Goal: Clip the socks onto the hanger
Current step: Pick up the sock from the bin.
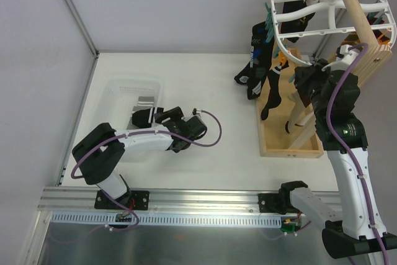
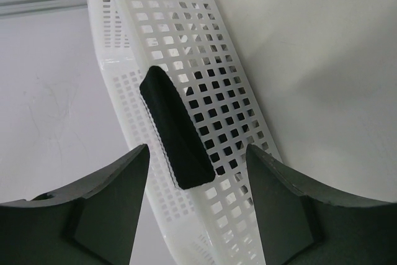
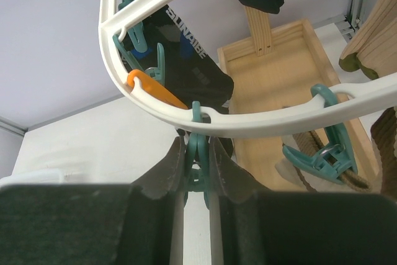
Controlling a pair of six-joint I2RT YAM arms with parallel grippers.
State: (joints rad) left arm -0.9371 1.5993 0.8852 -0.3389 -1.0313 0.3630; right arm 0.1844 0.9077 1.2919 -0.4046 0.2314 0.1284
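The white oval hanger [image 1: 279, 35] hangs at the back right with several black socks [image 1: 257, 66] clipped to it. My right gripper [image 1: 299, 67] is raised to its near rim; in the right wrist view it [image 3: 197, 172] is shut on a teal peg [image 3: 197, 153] under the white rim [image 3: 267, 122]. A black sock with lettering [image 3: 186, 60] hangs behind. My left gripper [image 1: 158, 116] is at the mesh basket [image 1: 118, 88], open. In the left wrist view a black sock [image 2: 173, 128] lies over the basket wall [image 2: 242, 128], just ahead of my open left gripper [image 2: 198, 178].
The wooden stand's tray base [image 1: 291, 147] and pole [image 1: 356, 10] carry the hanger. An orange peg [image 3: 155, 91] and another teal peg [image 3: 322, 153] hang beside the held one. A grey striped sock [image 1: 146, 100] lies in the basket.
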